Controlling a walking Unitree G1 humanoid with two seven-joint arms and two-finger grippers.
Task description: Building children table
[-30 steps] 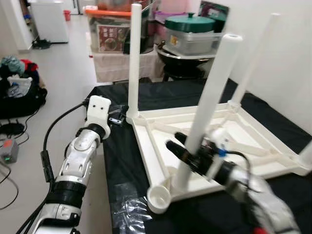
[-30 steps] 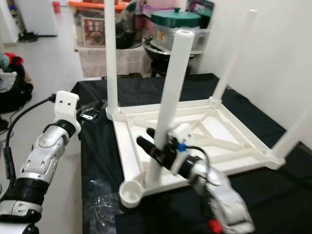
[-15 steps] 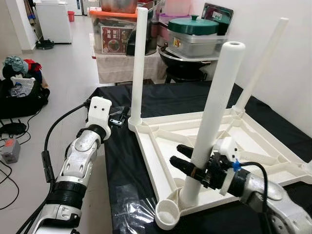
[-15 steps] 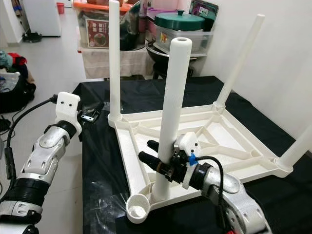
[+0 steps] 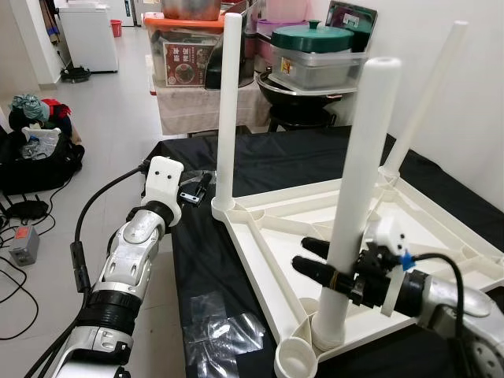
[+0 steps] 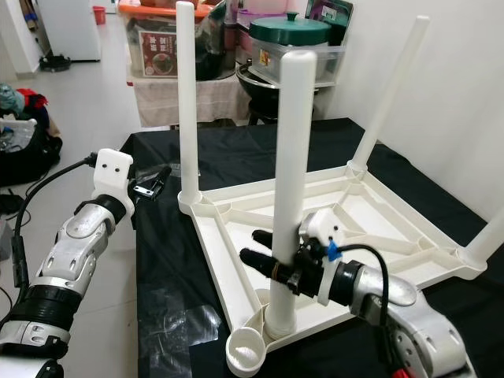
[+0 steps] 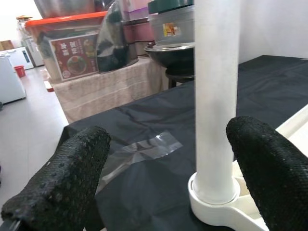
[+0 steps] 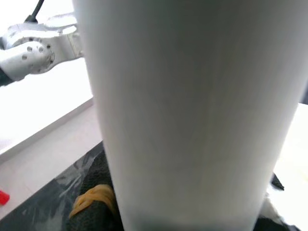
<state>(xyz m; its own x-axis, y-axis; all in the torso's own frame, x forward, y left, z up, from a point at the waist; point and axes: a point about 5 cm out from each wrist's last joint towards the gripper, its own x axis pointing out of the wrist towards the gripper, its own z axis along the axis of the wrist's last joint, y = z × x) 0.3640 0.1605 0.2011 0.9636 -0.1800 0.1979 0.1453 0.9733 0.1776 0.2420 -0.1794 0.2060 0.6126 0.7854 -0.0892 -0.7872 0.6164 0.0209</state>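
Tabletop [image 5: 441,228], white plastic, lies upside down on a black cloth [image 5: 291,161] with its ribbed underside up. Three legs stand upright in corner sockets: a far-left leg [image 5: 227,110], a far-right leg [image 5: 425,94], and one at the right corner; a near leg [image 5: 358,197] stands by the front corner, not in its socket. Just beside the near leg's base sits an empty round socket [image 5: 293,360] at the corner tip.

Right gripper [image 5: 327,264] reaches in from the right and pinches the near leg low on its shaft, one black finger [image 5: 315,272] on either side of the tube. From its wrist camera the leg [image 8: 192,110] is too close to show more than blurred white surface, so how tightly it is squeezed is hard to judge.

Left gripper [image 7: 168,178] hangs at the table's left edge, fingers spread wide and holding nothing; the far-left leg [image 7: 214,96] stands between them in that wrist view, apart from both pads [image 7: 67,178].

Clear plastic wrap [image 5: 224,335] lies on the cloth near the front. Behind the table stand pots with a green lid [image 5: 319,35] and a storage box [image 5: 185,55].
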